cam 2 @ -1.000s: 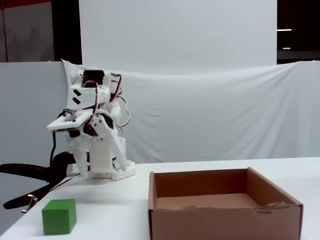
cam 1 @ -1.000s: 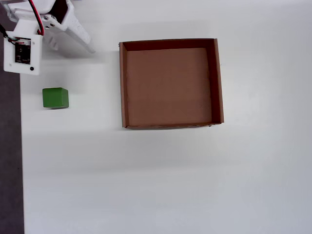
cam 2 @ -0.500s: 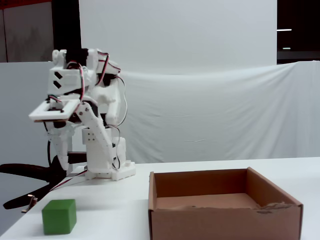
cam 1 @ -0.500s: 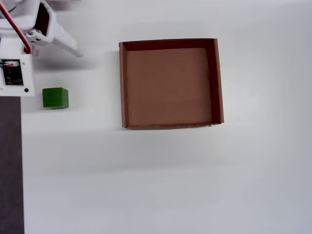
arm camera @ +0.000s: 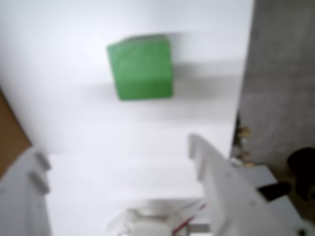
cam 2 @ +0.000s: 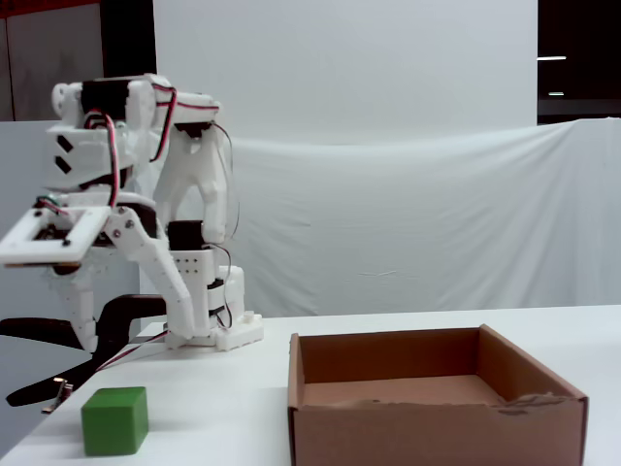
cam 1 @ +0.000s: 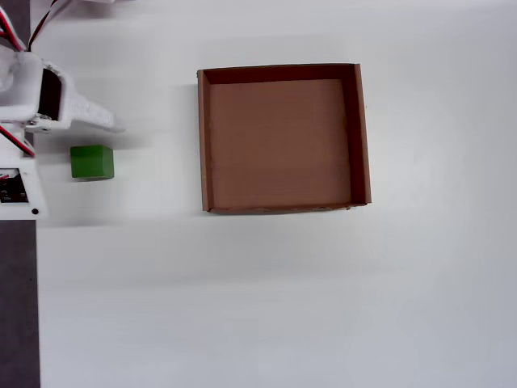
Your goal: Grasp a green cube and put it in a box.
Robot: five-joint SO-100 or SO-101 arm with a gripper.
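In the overhead view the green cube (cam 1: 91, 162) sits on the white bench (cam 1: 283, 299), at 9 o'clock from the box (cam 1: 203, 145), well apart, nothing between. The pincer (arm camera: 118, 162) hangs spread wide above the cube, empty.

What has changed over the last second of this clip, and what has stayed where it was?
The white arm swung toward the left edge of the overhead view and down that view, bringing its gripper over the small bright green cube; the jaws stand open with the cube still free ahead of them. Nothing was taken hold of. The cube and the shallow brown cardboard box have not moved.
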